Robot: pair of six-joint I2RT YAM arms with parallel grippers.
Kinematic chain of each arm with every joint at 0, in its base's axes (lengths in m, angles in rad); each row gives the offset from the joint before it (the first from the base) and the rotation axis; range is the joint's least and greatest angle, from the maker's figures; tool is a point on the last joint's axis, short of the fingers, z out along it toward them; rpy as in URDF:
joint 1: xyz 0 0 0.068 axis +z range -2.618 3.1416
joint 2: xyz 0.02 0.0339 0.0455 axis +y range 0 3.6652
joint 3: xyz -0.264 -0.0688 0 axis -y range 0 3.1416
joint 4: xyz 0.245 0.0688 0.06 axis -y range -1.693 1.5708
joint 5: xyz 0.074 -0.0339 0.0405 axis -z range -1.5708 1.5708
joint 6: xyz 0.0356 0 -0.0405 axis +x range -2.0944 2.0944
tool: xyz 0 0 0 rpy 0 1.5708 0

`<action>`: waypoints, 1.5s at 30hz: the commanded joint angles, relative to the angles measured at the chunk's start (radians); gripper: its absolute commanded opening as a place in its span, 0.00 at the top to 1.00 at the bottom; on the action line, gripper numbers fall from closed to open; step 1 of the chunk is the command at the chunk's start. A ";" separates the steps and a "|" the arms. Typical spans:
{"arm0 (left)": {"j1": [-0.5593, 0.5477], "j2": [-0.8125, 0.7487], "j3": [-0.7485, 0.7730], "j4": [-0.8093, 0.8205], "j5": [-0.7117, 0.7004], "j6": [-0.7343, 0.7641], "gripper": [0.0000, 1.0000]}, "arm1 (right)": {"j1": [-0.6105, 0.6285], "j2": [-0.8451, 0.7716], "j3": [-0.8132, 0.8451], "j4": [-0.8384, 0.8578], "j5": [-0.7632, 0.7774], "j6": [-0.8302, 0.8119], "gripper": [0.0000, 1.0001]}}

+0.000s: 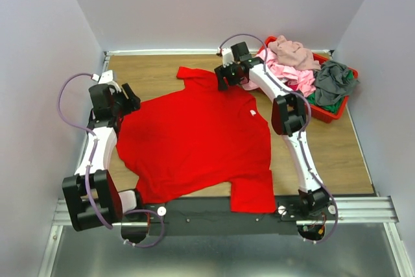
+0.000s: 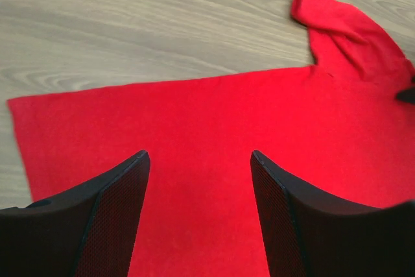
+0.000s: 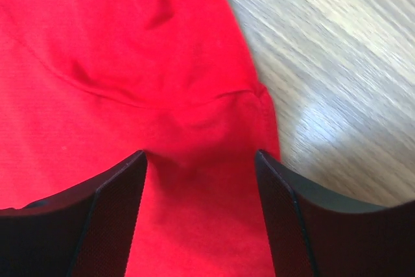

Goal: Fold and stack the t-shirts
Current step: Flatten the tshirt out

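Nearest is the metal rail where my two arms are bolted. The counter, pale wood grain, runs away from it to plain lilac-grey walls on three sides. My left hand hangs just over the left edge of the one red t-shirt, fingers spread with nothing between them. That shirt lies spread flat from my left hand across to my right. Its white neck label is nearer the right one, and one sleeve reaches the rail. My right hand sits at the shirt's far edge beside the other sleeve, fingers apart, the cloth below them unpinched. Right of that hand stands one red tray heaped with three more: a pink shirt, a mauve-beige shirt and a grey shirt, plus a scrap of green cloth.
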 commanded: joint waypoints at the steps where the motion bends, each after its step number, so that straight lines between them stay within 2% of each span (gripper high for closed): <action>1: -0.009 0.004 0.016 0.038 0.030 0.025 0.28 | -0.016 0.053 0.001 -0.022 0.096 0.007 0.32; 2: -0.010 0.013 0.021 0.040 0.035 0.024 0.29 | -0.016 0.050 -0.028 -0.024 0.096 0.000 0.44; 4: -0.010 0.016 0.024 0.040 0.048 0.019 0.29 | -0.014 0.025 -0.066 -0.024 0.080 -0.014 0.56; 11: -0.012 0.004 0.021 0.040 0.084 0.010 0.29 | 0.033 -0.126 -0.308 -0.022 0.063 -0.083 0.73; 15: -0.012 -0.004 0.015 0.074 0.101 0.002 0.29 | 0.046 -0.189 -0.417 -0.022 0.059 -0.085 0.71; 18: -0.012 -0.007 0.013 0.077 0.111 -0.002 0.29 | 0.047 -0.223 -0.450 -0.022 0.071 -0.102 0.36; 20: -0.012 -0.012 0.012 0.077 0.113 -0.001 0.29 | 0.047 -0.241 -0.445 -0.024 0.082 -0.126 0.19; 24: -0.010 -0.016 0.010 0.080 0.114 -0.004 0.29 | 0.046 -0.345 -0.453 -0.034 0.085 -0.195 0.00; 26: -0.012 -0.016 0.012 0.081 0.116 -0.004 0.29 | 0.046 -0.445 -0.474 -0.041 0.080 -0.242 0.00; 30: -0.012 -0.027 0.012 0.084 0.127 -0.008 0.29 | 0.041 -0.595 -0.551 -0.030 0.195 -0.339 0.00; 34: -0.010 -0.045 0.009 0.089 0.133 -0.011 0.29 | -0.034 -0.706 -0.721 -0.028 0.206 -0.365 0.00; 39: -0.010 -0.059 -0.001 0.104 0.162 -0.021 0.29 | -0.132 -0.827 -0.879 -0.025 0.302 -0.405 0.12; 41: -0.010 -0.059 -0.002 0.109 0.170 -0.025 0.29 | -0.181 -0.842 -0.898 -0.025 0.338 -0.413 0.18; 44: -0.010 -0.059 -0.004 0.115 0.184 -0.031 0.29 | -0.246 -0.841 -0.905 -0.025 0.376 -0.436 0.33; 45: -0.012 -0.061 -0.007 0.117 0.190 -0.031 0.29 | -0.256 -0.841 -0.904 -0.024 0.385 -0.444 0.34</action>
